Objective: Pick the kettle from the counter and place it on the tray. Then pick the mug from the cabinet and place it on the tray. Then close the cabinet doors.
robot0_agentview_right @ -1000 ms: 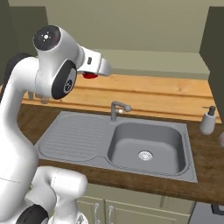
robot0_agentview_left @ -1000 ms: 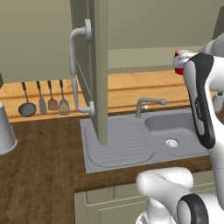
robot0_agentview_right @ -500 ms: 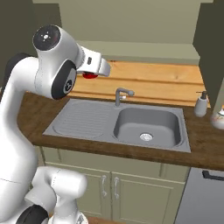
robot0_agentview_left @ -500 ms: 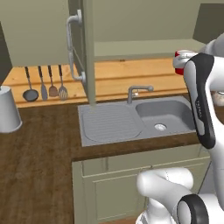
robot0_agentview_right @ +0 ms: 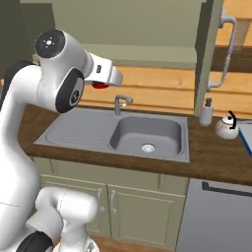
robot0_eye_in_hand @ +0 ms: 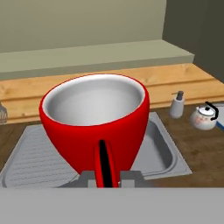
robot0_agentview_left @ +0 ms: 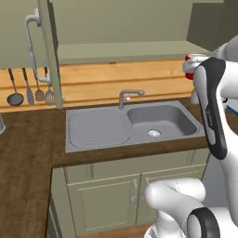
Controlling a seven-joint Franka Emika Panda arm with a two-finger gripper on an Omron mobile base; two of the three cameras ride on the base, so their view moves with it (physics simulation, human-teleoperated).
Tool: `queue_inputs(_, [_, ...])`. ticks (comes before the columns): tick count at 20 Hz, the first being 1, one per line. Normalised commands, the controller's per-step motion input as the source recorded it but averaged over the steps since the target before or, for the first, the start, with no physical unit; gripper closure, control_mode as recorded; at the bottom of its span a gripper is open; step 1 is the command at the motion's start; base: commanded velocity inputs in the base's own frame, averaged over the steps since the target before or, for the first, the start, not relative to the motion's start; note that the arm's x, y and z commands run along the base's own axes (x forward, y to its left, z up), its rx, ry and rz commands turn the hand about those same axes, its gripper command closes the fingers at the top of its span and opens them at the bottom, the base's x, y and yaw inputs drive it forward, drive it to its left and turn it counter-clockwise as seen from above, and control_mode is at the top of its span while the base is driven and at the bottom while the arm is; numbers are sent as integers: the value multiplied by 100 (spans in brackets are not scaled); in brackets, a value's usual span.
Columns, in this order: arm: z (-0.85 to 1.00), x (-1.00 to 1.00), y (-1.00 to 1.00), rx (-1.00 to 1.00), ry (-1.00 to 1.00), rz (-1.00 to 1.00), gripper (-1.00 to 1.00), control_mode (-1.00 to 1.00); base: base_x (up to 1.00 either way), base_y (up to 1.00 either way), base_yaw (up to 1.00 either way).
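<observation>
Gripping the handle of the red mug (robot0_eye_in_hand: 94, 127), the gripper (robot0_eye_in_hand: 105, 175) was clenched, its two fingers pressed on either side of the handle at 6 o'clock in the hand view. The mug sat upright in that grasp, pale inside facing the camera, held in the air above the sink (robot0_eye_in_hand: 162, 151). In the right base view the mug (robot0_agentview_right: 100, 85) appeared as a red sliver under the white hand, at 10 o'clock from the sink basin (robot0_agentview_right: 145, 135); in the left base view it (robot0_agentview_left: 190, 57) showed at the hand's upper edge, at 2 o'clock from the basin.

Beyond the mug lay the dark wooden counter (robot0_agentview_right: 211, 157) with the grey sink and its tap (robot0_agentview_right: 119, 102). At 3 o'clock from the sink stood a soap dispenser (robot0_agentview_right: 205, 112), and just beside it, farther right, the white kettle (robot0_agentview_right: 226, 127) with its black handle. The kettle stood on the counter, close to the blue rim of the tray (robot0_agentview_right: 245, 139) at the picture's edge; whether they touched could not be told.

Farthest back, above the counter, the wall cabinet (robot0_agentview_left: 125, 49) stood with both doors open: one door (robot0_agentview_left: 49, 51) at 10 o'clock in the left base view, the other (robot0_agentview_right: 210, 54) at 2 o'clock in the right base view. Kitchen utensils (robot0_agentview_left: 28, 88) hung on the wall behind the left door.
</observation>
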Motion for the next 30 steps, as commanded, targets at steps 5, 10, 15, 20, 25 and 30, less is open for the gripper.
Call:
queue_inputs(5, [0, 0, 0, 0, 0, 0, 100, 100, -46, -35, 16])
queue_inputs(10, [0, 0, 0, 0, 0, 0, 100, 100, -72, 2, 4])
queue_inputs(15, [0, 0, 0, 0, 0, 0, 100, 100, -62, -22, -11])
queue_inputs(20, [0, 0, 0, 0, 0, 0, 100, 100, -45, -54, -20])
queue_inputs(25, [0, 0, 0, 0, 0, 0, 100, 100, -2, -93, -9])
queue_inputs(30, [0, 0, 0, 0, 0, 0, 100, 100, 3, -92, -7])
